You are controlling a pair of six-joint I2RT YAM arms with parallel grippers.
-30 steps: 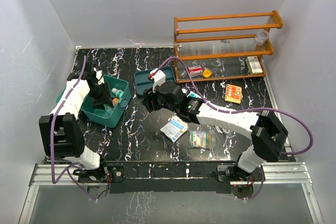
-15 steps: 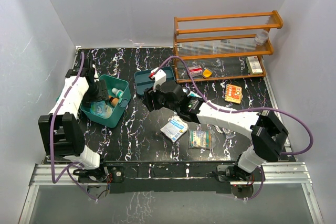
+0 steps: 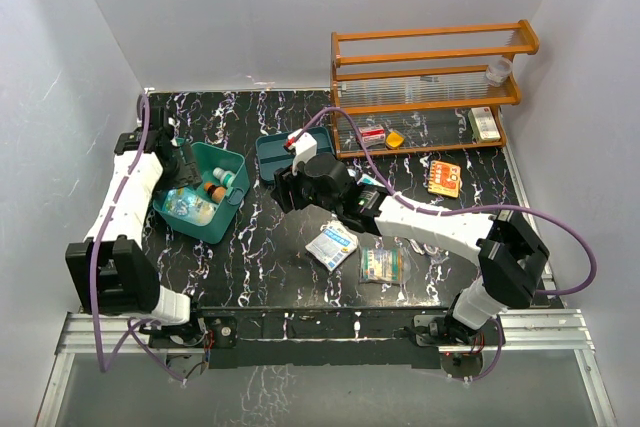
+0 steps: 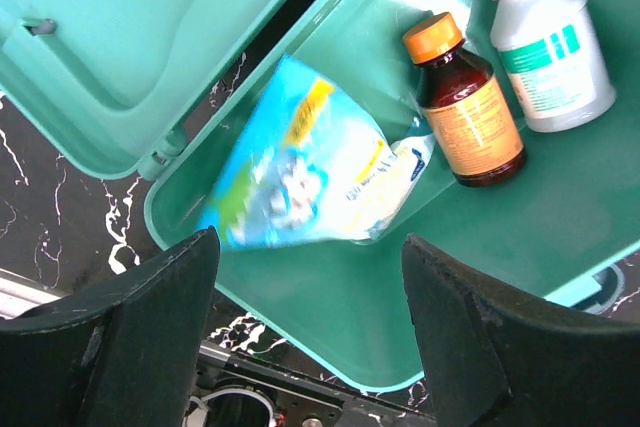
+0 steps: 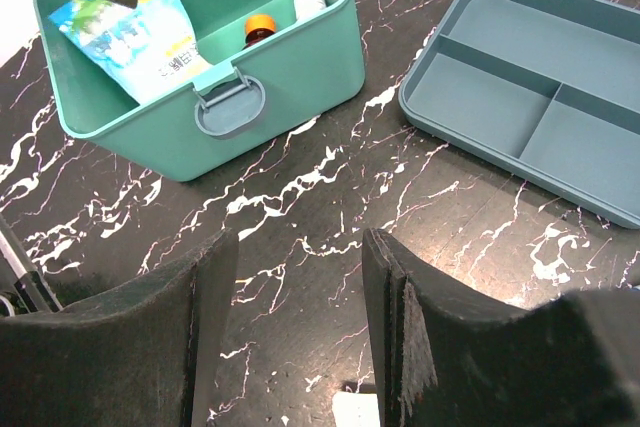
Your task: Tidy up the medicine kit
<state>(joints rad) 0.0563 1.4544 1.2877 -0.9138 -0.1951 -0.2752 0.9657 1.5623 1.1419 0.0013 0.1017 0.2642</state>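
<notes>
The medicine kit point(image 3: 224, 217), a teal box with its lid point(image 4: 130, 27) swung open, stands at the left of the table. Inside lie a blue pouch point(image 4: 300, 172), a brown bottle with an orange cap point(image 4: 465, 112) and a white bottle point(image 4: 545, 42). My left gripper point(image 4: 308, 252) hovers open just above the pouch, with nothing between its fingers. In the top view the left gripper point(image 3: 178, 162) sits over the kit's far-left edge. My right gripper point(image 5: 297, 277) is open and empty above bare table, between the medicine kit point(image 5: 300, 77) and the tray.
A shallow blue-teal divided tray point(image 5: 520, 97) lies right of the kit. An orange wooden rack point(image 3: 430, 87) with small boxes stands at the back right. Two flat packets point(image 3: 332, 244) point(image 3: 383, 265) and an orange box point(image 3: 444, 178) lie on the table.
My left gripper opened, let go of the blue pouch and drew back toward the far left. The pouch now rests in the kit. The right arm has not moved.
</notes>
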